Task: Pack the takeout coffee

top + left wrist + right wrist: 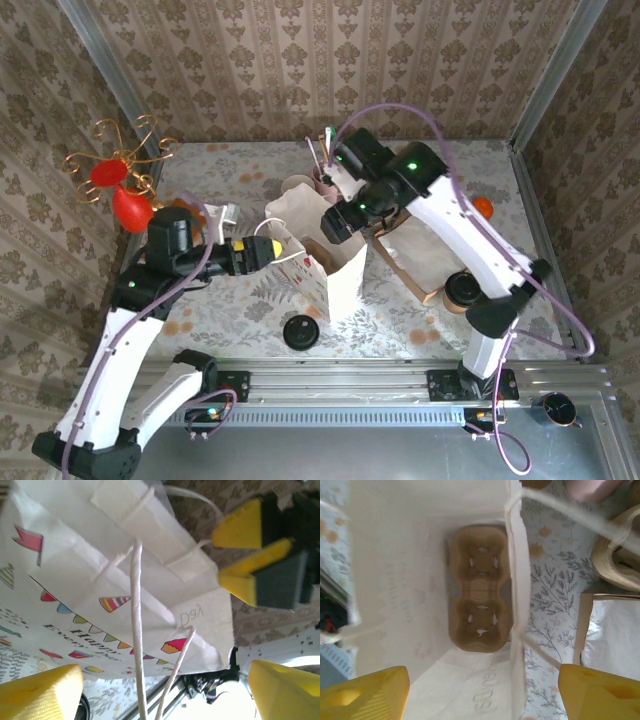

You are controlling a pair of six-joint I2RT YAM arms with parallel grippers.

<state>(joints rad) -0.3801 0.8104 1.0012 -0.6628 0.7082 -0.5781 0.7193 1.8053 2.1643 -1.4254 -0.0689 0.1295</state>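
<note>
White bag point(345, 278) holds tray point(479, 587); L gripper point(272, 247) prob. touching.

The takeout coffee point(462, 290) — a small beige paper cup closed with a round black lid — is seen on the table point(480, 170), toward its near right corner. It appears to be stood upright, lid uppermost.

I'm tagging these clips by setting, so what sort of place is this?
Probably a staged robot test booth, dressed as a takeout counter: damask-patterned wallpaper panels on metal framing, a white printed paper bag holding a brown cardboard cup carrier, on a floral tablecloth.
</note>
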